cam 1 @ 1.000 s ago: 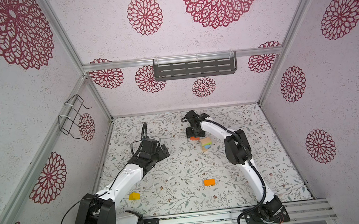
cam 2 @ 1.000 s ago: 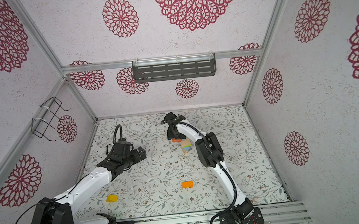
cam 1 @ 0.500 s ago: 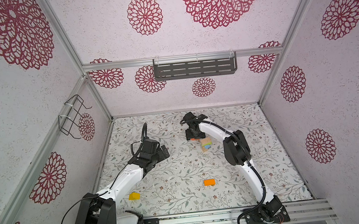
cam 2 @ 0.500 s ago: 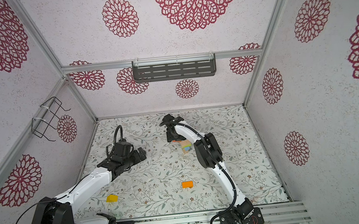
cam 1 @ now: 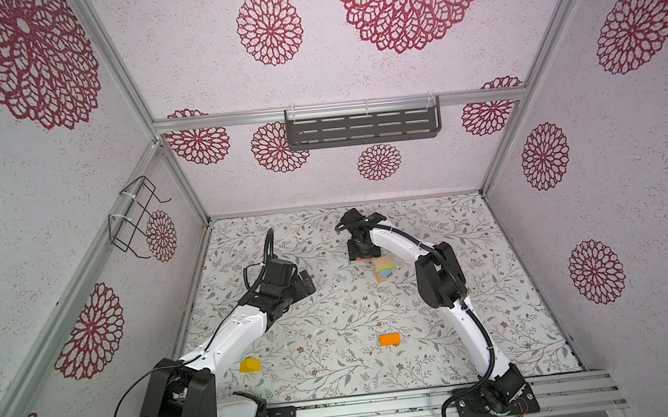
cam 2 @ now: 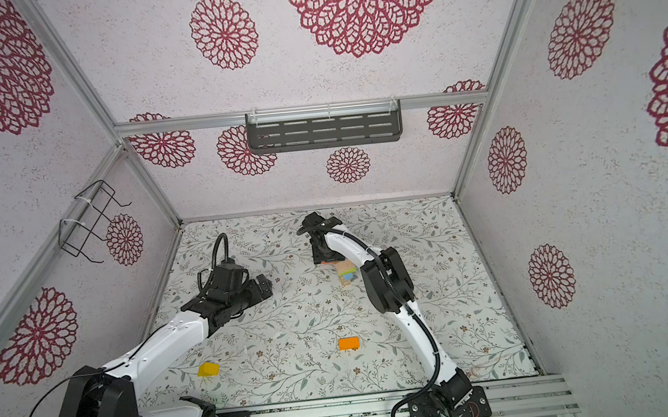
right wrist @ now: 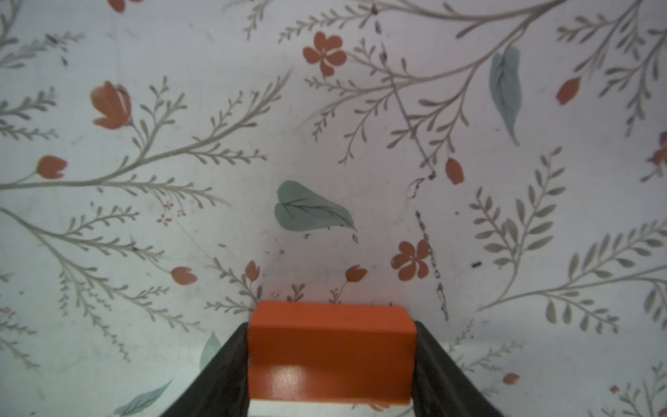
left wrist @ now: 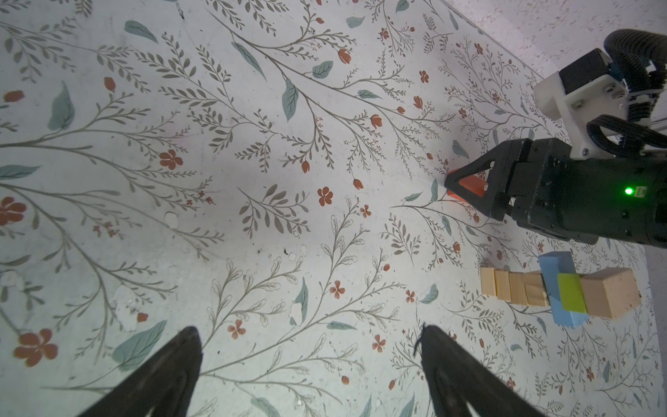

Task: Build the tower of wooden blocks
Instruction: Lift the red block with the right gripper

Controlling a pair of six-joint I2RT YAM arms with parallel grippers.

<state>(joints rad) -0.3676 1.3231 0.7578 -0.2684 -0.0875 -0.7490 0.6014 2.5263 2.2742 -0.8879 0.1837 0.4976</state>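
Steeply bent downward, right arm (cam 1: 394,241), right fingers (right wrist: 223,375) pinching red-orange block (right wrist: 330,346), left arm (cam 1: 235,331) stretched low, left fingers (left wrist: 169,372) spread wide.

You are looking into a robotics lab test cell, not a lived-in room. Silver aluminium frame bars (cam 1: 232,119) edge a box whose white textured wall panels (cam 1: 192,56) carry printed crimson flower medallions. The worktop (cam 1: 339,367) is a flat sheet printed with leafy sprigs and small red flowers. A white-and-black left robot arm (cam 1: 232,340) and a matching right robot arm (cam 1: 472,336) are bolted to a slotted aluminium rail (cam 1: 385,407) along the worktop's near edge, black cables looping from their bases. A dark grey slotted metal shelf (cam 1: 362,128) hangs on the back wall and a black wire rack (cam 1: 137,218) on the left wall, both held by white ties.
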